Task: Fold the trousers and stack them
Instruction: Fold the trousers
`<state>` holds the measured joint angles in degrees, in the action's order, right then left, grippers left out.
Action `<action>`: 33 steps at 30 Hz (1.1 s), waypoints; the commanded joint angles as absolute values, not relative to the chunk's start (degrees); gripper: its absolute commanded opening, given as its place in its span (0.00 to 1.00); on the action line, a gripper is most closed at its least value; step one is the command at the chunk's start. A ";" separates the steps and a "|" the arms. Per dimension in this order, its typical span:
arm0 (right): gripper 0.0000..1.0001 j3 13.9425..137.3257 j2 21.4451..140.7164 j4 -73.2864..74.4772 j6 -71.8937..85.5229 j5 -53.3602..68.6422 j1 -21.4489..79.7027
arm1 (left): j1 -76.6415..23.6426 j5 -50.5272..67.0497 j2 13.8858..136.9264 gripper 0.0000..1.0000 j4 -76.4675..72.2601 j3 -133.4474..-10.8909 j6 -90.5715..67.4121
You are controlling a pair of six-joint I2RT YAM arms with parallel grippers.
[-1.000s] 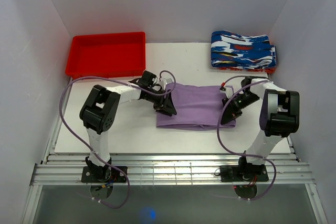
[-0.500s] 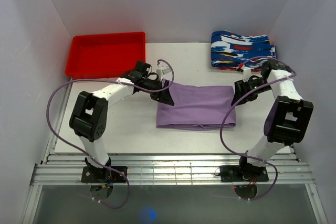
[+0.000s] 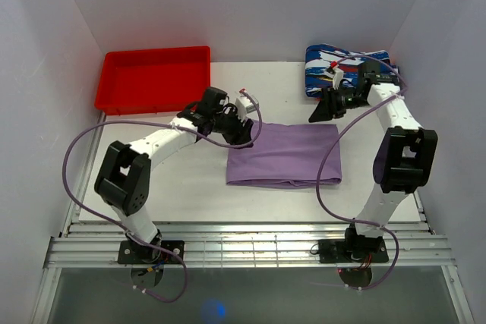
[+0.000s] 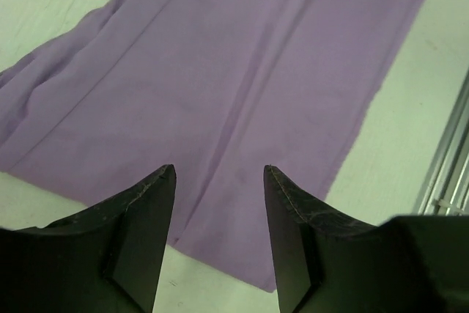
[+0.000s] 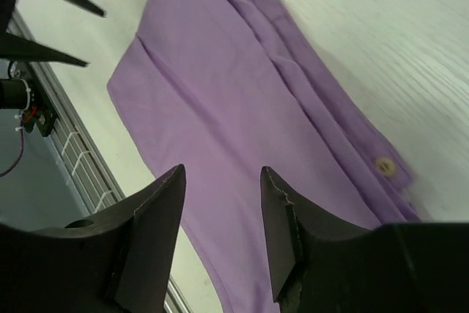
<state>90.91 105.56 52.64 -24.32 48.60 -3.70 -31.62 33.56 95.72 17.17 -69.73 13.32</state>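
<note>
Trousers [image 3: 285, 155] flat between left hand [image 3: 244, 136] and right hand [image 3: 314, 115]

Trousers [image 3: 285, 155] lie flat mid-table, so the way over them is low and open. Left gripper [image 3: 245, 134] hangs at their far left corner. Right gripper [image 3: 317, 111] hangs past the far right corner, just beside the patterned stack [image 3: 353, 73]. Red tray [image 3: 152, 77] blocks the far left. Side walls [image 3: 38, 111] hem in both arms.

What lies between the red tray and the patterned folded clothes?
Between the red tray and the patterned clothes, the top view shows only bare white table.
</note>
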 commanded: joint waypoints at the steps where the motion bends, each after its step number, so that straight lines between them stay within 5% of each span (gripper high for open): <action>1: 0.51 86.60 101.00 48.27 -22.41 53.79 -0.02 | -28.40 32.24 99.04 0.62 18.45 -77.21 11.17; 16: 0.72 51.78 75.15 31.02 -50.61 34.64 19.41 | -26.10 54.92 131.82 0.74 41.99 -120.39 22.41; 26: 0.73 46.15 75.84 25.75 -54.84 30.15 26.27 | -27.33 53.26 137.55 0.70 38.67 -121.99 21.80; 33: 0.71 43.77 78.57 21.18 -53.88 26.37 28.74 | -27.33 56.60 136.32 0.57 38.67 -118.39 23.46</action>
